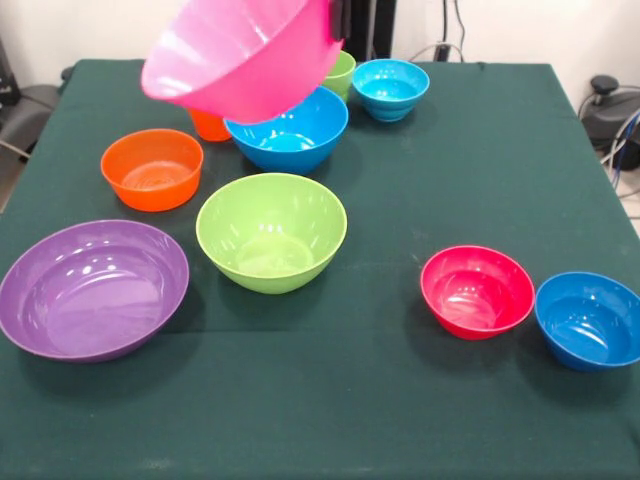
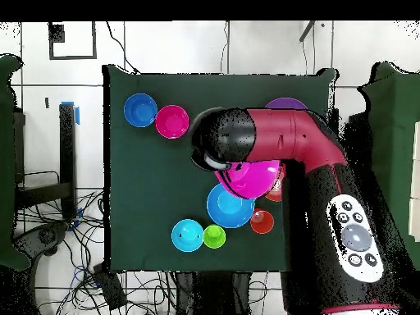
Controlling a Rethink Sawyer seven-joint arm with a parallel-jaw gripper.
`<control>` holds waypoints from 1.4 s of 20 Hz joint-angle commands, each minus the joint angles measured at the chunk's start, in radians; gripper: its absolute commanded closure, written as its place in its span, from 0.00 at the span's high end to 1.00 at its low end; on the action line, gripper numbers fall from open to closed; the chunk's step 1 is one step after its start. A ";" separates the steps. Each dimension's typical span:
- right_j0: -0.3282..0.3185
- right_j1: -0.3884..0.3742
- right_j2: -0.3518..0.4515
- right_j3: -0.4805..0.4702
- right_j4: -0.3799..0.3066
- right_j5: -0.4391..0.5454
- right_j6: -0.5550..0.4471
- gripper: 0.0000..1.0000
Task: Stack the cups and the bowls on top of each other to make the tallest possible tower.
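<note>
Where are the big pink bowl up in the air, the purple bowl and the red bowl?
Pink bowl [image 1: 240,65]: front view, on its ribbed outer wall.
Purple bowl [image 1: 90,290]: front view, on its inner floor.
Red bowl [image 1: 475,292]: front view, on its inside.

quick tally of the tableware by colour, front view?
Pink: 1, the pink bowl, lifted and tilted
Blue: 3, large, small far, small near
Orange: 2, bowl, cup
Green: 2, bowl, cup
Purple: 1
Red: 1
Total: 10
</note>
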 commanded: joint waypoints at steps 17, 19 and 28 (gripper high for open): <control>0.247 -0.017 -0.091 0.001 -0.267 -0.008 -0.014 0.00; 0.266 -0.026 -0.096 0.011 -0.257 -0.004 0.012 0.00; 0.354 -0.072 -0.118 0.010 -0.199 0.077 0.090 0.00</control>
